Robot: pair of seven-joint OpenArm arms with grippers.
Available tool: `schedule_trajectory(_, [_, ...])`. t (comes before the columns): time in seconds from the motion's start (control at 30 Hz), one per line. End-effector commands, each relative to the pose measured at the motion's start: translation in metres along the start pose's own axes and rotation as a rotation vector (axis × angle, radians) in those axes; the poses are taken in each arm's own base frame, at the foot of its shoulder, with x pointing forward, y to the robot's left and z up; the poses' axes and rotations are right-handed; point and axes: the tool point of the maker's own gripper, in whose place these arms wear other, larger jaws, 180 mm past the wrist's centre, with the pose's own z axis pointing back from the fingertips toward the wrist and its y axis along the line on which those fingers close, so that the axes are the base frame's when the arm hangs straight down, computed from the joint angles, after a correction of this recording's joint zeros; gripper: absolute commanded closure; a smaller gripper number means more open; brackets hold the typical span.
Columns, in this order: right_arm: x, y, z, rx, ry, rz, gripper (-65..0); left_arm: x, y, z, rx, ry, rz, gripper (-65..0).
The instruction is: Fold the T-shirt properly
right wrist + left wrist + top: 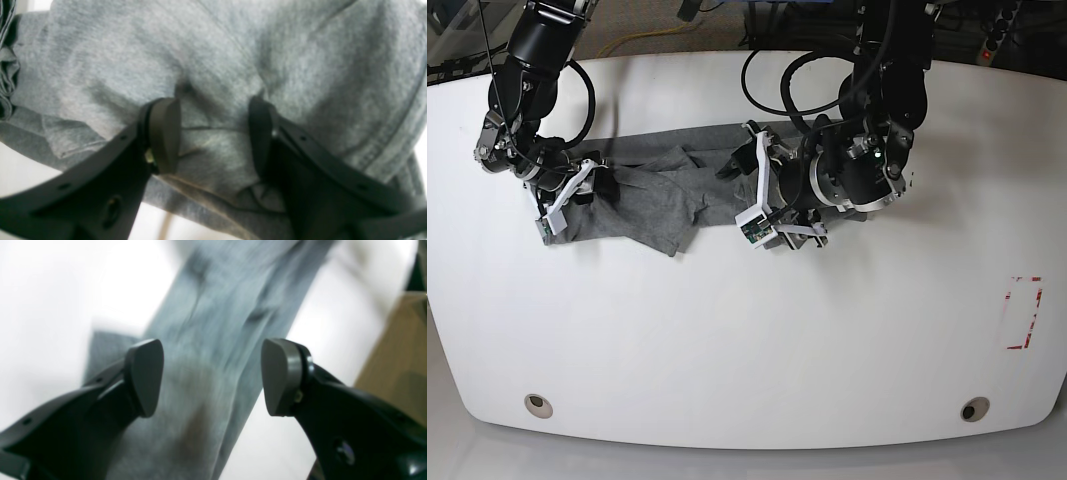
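Left wrist view was pretty smeared, so the T-shirt only read as a blurry grey strip running under the left claw, whose jaws stood well apart with nothing between them. A brownish patch low on the cloth was too blurred to tell what it was. Right wrist view was sharper: the right claw had its jaws spread with a bunched fold of shirt between them, but I couldn't tell if they were actually gripping it. From the base view the shirt lay crumpled along the far side of the white table, partly hidden behind both arms. Red tape outlined a small rectangle near the table's right edge, cables trailed behind.
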Motion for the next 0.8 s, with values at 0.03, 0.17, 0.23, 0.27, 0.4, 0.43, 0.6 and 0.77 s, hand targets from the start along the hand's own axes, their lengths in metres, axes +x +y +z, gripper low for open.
schedule_trajectory(0.03, [0.015, -0.003, 0.008, -0.018, -0.029, 0.029, -30.6, 0.013, 0.02, 0.018, 0.071, -0.053, -0.021, -41.5])
schedule_trajectory(0.17, [0.034, 0.002, 0.02, -0.039, -0.072, 0.088, -31.1, -0.01, 0.053, 0.038, 0.163, -0.011, 0.019, -41.5])
schedule_trajectory(0.23, [0.04, 0.005, 0.025, -0.05, -0.072, 0.119, -31.2, -0.029, 0.064, 0.047, 0.193, 0.024, 0.043, -41.5])
schedule_trajectory(0.27, [0.044, 0.007, 0.029, -0.055, -0.075, 0.138, -31.2, -0.041, 0.067, 0.051, 0.205, 0.045, 0.059, -41.5])
schedule_trajectory(0.4, [0.057, 0.029, 0.04, 0.0, -0.107, 0.179, -31.4, -0.08, 0.087, 0.074, 0.283, 0.105, 0.138, -41.5])
schedule_trajectory(0.43, [0.059, 0.035, 0.041, 0.025, -0.117, 0.177, -31.4, -0.084, 0.09, 0.079, 0.298, 0.109, 0.151, -41.5])
schedule_trajectory(0.6, [0.06, 0.078, 0.032, 0.217, -0.13, 0.171, -31.4, -0.121, 0.109, 0.11, 0.394, 0.158, 0.241, -41.4])
schedule_trajectory(0.77, [0.05, 0.124, 0.01, 0.336, -0.074, 0.235, -31.4, -0.146, 0.123, 0.137, 0.477, 0.175, 0.319, -41.4])
